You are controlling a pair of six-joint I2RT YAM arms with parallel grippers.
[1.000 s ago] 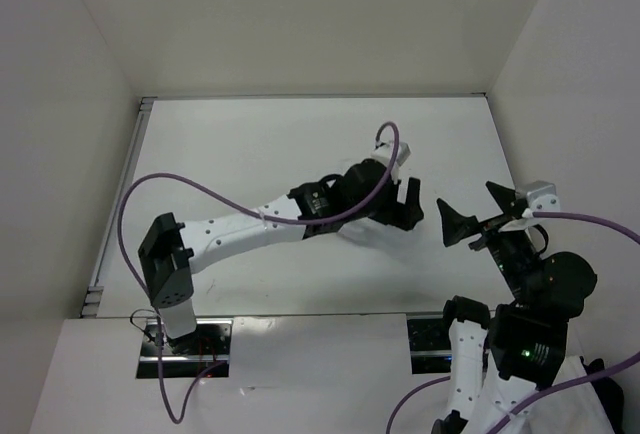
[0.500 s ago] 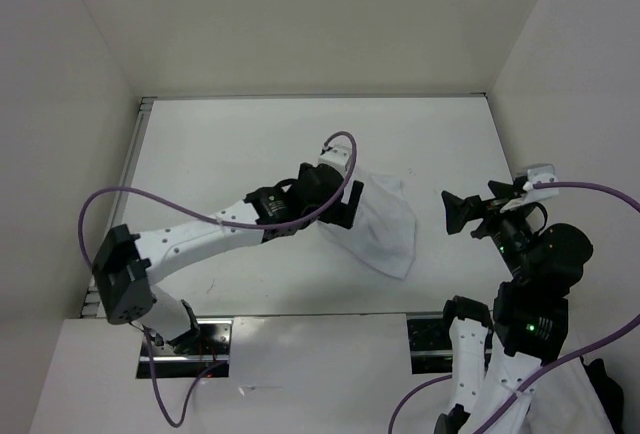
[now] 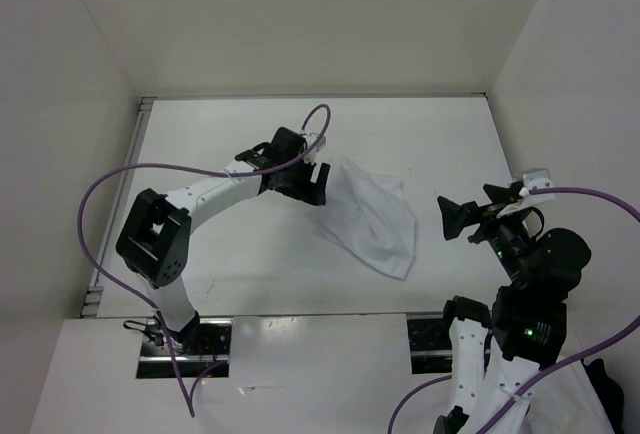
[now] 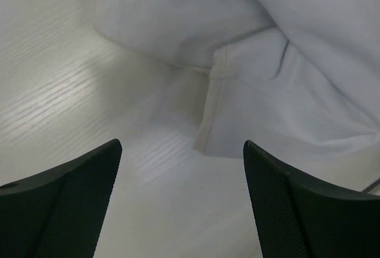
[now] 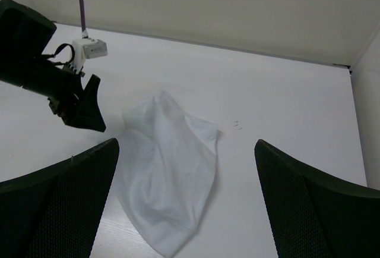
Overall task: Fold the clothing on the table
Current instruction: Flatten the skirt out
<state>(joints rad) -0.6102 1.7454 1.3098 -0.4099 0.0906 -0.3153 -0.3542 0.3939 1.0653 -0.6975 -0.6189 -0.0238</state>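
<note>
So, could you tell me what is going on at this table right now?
The clothing lies loosely bunched on the table, not yet neatly folded. The left gripper is open just beside the garment's left edge and holds nothing. The right gripper, also open, hovers apart on the garment's right side. Neither one has hold of the fabric.

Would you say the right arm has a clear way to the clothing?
Probably yes: the right claw hangs open beside the clothing, with only bare table between them; the left claw sits opposite.
</note>
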